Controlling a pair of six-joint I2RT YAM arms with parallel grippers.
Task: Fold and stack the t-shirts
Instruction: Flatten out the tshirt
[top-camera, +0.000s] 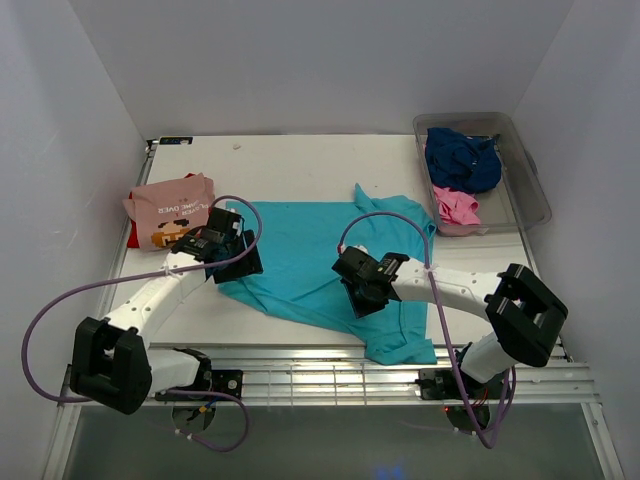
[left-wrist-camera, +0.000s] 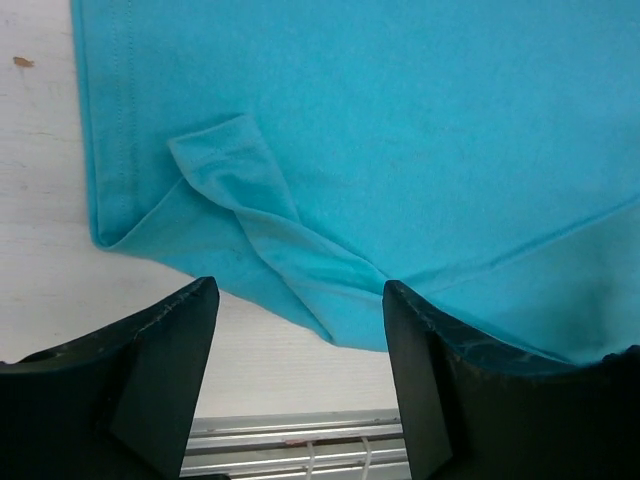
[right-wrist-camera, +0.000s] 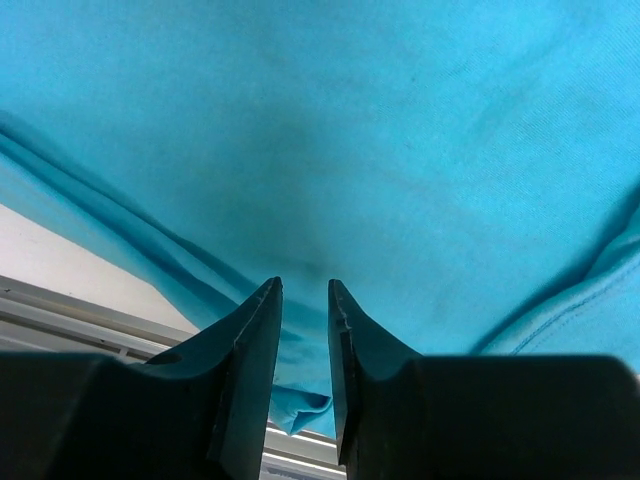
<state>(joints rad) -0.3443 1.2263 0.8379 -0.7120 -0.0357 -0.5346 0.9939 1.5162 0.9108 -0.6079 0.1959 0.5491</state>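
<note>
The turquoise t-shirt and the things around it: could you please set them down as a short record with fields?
turquoise t-shirt: lying mid-table, rumpled, a small flap turned over near its left corner
left fingers: wide apart, nothing between them, over that corner
right fingers: a narrow gap, over the shirt's right part; a grip cannot be told
salmon-pink t-shirt: folded at the left edge, a red t-shirt showing under it
tub: far right, holding a navy t-shirt and a bright pink t-shirt, both bunched
</note>
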